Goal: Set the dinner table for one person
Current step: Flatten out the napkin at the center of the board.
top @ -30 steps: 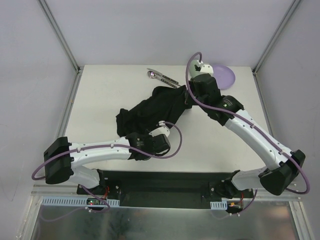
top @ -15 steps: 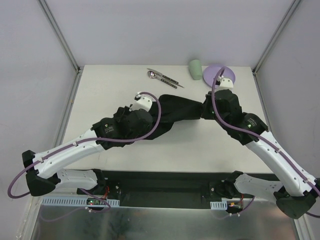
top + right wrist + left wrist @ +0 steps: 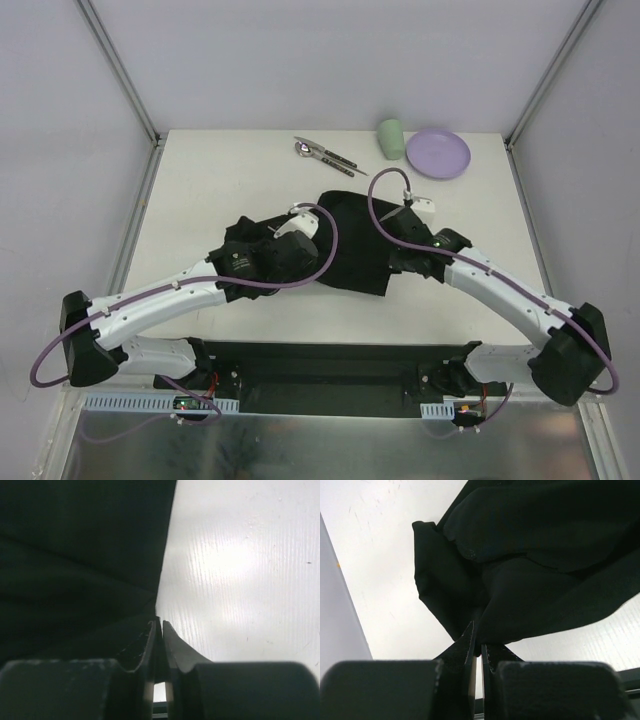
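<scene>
Within the last second the black cloth mat [image 3: 350,245] had been changed from a bunched heap strung diagonally between the arms into a sheet pulled out and lowered over the middle of the dinner table [image 3: 200,190]. It had been drawn back from the far side toward the near edge. Its right half was seen still hanging above the white tabletop, with a straight edge and a squared corner. Its left end was still gathered in folds and lifted.

The left gripper [image 3: 476,642] was seen pressed together on a fold of that crumpled end. The right gripper [image 3: 159,627] was held above the table at the mat's right edge with only a thin slit between its fingers. Whether cloth was still pinched there could not be told.

As the right arm had been pulled back, the purple plate [image 3: 438,153] and green cup [image 3: 390,136] were uncovered at the far edge, near the cutlery [image 3: 325,153], all well apart from the mat.

The spreading step was judged still under way on the right. The left end remained to be flattened, and nothing had yet been set on the mat.
</scene>
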`<state>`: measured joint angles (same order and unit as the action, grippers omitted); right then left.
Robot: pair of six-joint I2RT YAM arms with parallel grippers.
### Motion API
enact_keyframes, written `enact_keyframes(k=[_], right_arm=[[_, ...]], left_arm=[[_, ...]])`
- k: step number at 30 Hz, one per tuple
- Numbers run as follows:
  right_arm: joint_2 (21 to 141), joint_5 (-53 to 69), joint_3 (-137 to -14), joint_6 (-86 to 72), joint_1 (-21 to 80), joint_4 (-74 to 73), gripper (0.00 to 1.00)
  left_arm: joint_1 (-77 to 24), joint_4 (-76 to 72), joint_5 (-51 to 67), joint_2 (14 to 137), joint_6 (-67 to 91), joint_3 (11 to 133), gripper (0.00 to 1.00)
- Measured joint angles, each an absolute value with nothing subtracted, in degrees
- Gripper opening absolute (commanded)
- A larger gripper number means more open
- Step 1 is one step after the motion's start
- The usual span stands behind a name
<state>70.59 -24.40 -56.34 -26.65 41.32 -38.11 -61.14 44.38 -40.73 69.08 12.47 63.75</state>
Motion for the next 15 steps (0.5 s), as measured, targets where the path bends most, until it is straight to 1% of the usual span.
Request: enact_keyframes(k=[1, 2, 3, 4, 5, 7, 10, 15], right_arm=[[71.9, -24.8, -56.3, -26.9, 41.2, -38.0, 0.23], [73.2, -25.3, -56.3, -27.0, 41.1, -37.8, 0.31], [74.7, -25.7, -56.3, -27.1, 41.1, -37.8, 0.36], [75.5, -26.1, -56.4, -27.3, 41.1, -37.8, 0.44], [76.0, -26.3, -56.5, -27.5, 41.0, -37.8, 0.47], [76.4, -26.9, -57.4, -27.4, 41.0, -38.0, 0.51], [76.2, -28.0, -60.3, -27.2, 41.0, -38.6, 0.55], [70.9, -28.2, -61.8, -26.9, 40.9, -38.9, 0.57]], left_arm=[[-61.1, 44.3, -40.6, 69.7, 12.4, 63.6, 0.0], [-61.1, 44.0, -40.6, 70.5, 12.4, 63.5, 0.0], [-61.1, 43.7, -40.5, 71.3, 12.3, 63.5, 0.0], [-61.1, 43.1, -40.4, 72.4, 12.1, 63.5, 0.0], [-61.1, 42.7, -40.3, 73.2, 11.9, 63.5, 0.0], [-61.1, 41.7, -39.6, 74.9, 11.3, 63.5, 0.0], [-61.1, 40.3, -38.5, 76.8, 10.9, 63.4, 0.0], [-61.1, 38.6, -37.2, 77.8, 10.6, 63.0, 0.0]])
